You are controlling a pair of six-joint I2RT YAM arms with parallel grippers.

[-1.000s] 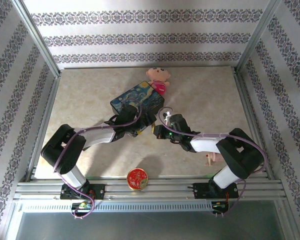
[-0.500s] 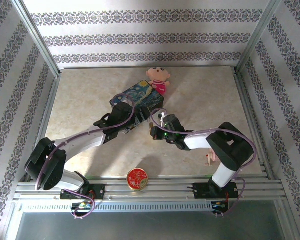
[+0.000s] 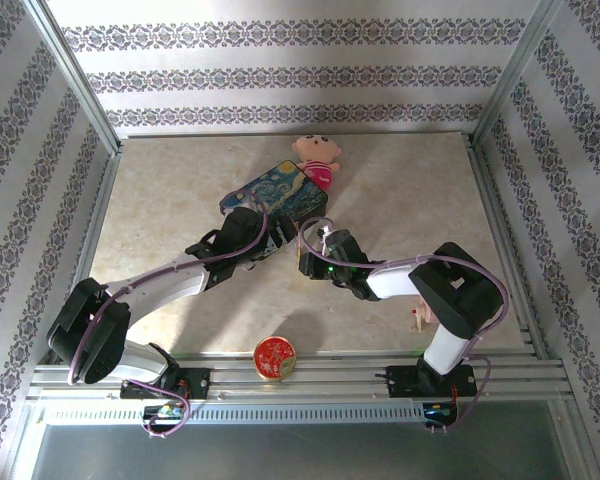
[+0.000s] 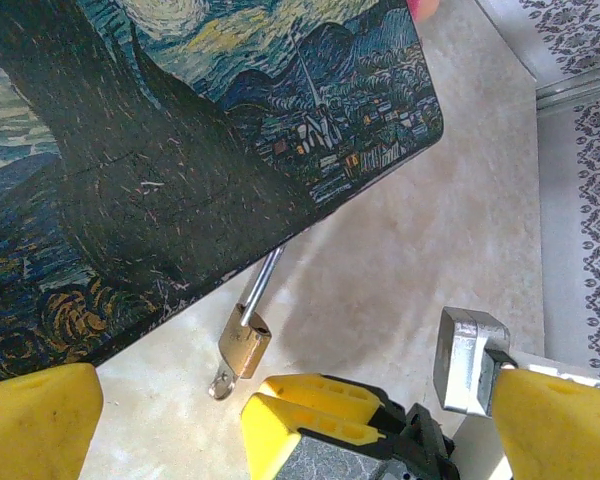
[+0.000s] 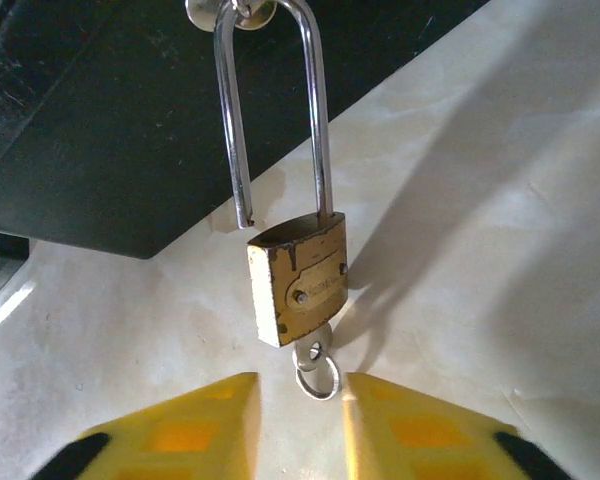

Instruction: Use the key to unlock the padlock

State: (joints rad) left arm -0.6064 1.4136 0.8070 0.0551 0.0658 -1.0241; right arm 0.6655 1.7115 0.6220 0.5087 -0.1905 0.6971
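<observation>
The small brass padlock (image 5: 298,285) hangs by its silvery shackle (image 5: 320,120) from a ring on the side of the blue painted tin box (image 3: 275,195). One shackle leg is out of the body. The key (image 5: 313,362), with a small ring, sits in the padlock's underside. My right gripper (image 5: 300,420) is open, its yellow fingers either side of the key and not touching it. In the left wrist view the padlock (image 4: 245,340) lies beside the box (image 4: 180,150), and my left gripper (image 4: 295,378) stands open and wide just short of it.
A doll (image 3: 318,158) lies against the box's far end. A round red tin (image 3: 275,358) sits at the table's near edge, and a small pink object (image 3: 418,318) lies beside the right arm. The two grippers are very close together by the box corner.
The left arm has stretched out and dropped lower, carrying its gripper slightly up and left along the box. The right gripper has moved down by the padlock.
</observation>
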